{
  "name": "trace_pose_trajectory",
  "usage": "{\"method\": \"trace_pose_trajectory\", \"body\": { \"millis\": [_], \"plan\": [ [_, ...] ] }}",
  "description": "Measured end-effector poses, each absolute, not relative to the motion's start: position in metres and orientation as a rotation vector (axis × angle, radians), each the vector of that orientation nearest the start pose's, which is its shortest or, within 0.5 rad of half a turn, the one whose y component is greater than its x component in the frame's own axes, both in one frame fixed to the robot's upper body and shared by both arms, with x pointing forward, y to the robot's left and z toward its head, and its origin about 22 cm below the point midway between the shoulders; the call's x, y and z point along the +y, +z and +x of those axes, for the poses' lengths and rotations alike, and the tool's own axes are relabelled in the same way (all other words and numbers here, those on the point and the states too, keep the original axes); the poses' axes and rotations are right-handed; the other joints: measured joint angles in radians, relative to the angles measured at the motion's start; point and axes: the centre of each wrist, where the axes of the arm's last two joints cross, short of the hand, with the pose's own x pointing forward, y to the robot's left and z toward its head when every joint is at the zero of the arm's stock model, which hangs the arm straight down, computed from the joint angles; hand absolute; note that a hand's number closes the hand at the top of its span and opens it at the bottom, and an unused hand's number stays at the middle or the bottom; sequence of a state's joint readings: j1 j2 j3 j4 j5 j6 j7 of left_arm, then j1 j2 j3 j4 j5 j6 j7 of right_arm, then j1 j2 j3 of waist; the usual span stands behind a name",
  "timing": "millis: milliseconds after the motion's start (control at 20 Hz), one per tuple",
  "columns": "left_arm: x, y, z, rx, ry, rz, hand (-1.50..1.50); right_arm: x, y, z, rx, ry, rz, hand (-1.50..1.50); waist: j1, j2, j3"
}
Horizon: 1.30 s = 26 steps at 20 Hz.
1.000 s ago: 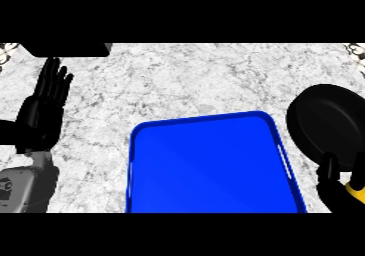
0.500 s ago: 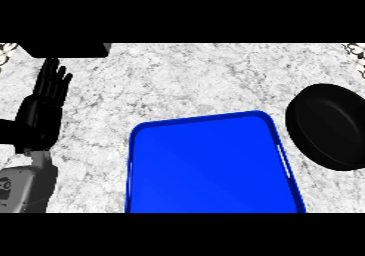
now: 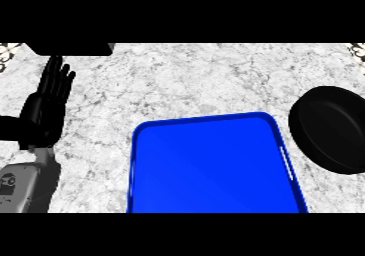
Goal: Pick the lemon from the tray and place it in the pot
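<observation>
No lemon showed on the blue tray (image 3: 214, 165); the black pot (image 3: 336, 130) sat at three o'clock. Left hand (image 3: 46, 107) rested at nine, fingers straight, together. Best put the lemon from the right hand into the pot.

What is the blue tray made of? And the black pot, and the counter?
The blue tray looks like smooth plastic: one even bright colour with a soft sheen and a rounded raised rim. The black pot looks like dark matte metal or enamel, though it shows too little shine to be sure. The counter looks like polished stone, probably marble, from its grey-white mottled veining.
</observation>
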<state>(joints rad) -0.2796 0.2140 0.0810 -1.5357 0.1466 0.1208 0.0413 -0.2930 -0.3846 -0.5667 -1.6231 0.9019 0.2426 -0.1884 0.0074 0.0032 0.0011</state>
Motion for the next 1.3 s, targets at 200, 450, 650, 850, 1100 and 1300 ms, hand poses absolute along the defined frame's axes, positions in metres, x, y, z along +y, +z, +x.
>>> {"method": "trace_pose_trajectory", "body": {
  "millis": [200,450,650,850,1100,1300],
  "plan": [
    [0.269,0.082,0.303,-1.766,0.04,0.107,0.0,-0.411,0.13,0.281,-1.459,0.702,-1.091,-1.5,0.002,0.0,0.0],
    [0.263,0.082,0.306,-1.767,0.04,0.101,0.0,-0.424,0.111,0.296,-1.443,0.726,-0.908,-1.5,0.001,0.0,0.0],
    [0.269,0.079,0.301,-1.775,0.042,0.106,0.0,-0.425,0.103,0.302,-1.531,0.725,-0.83,-1.5,-0.001,-0.002,0.0],
    [0.273,0.079,0.302,-1.765,0.047,0.108,0.0,-0.423,0.112,0.307,-1.656,0.619,-0.738,-1.5,-0.007,-0.004,-0.001],
    [0.274,0.079,0.3,-1.76,0.049,0.114,0.0,-0.43,0.123,0.309,-1.707,0.391,-0.642,-1.5,-0.009,-0.005,-0.001],
    [0.275,0.084,0.303,-1.762,0.052,0.114,0.0,-0.453,0.136,0.303,-1.724,0.23,-0.575,-1.5,-0.011,-0.005,-0.001]
  ]
}}
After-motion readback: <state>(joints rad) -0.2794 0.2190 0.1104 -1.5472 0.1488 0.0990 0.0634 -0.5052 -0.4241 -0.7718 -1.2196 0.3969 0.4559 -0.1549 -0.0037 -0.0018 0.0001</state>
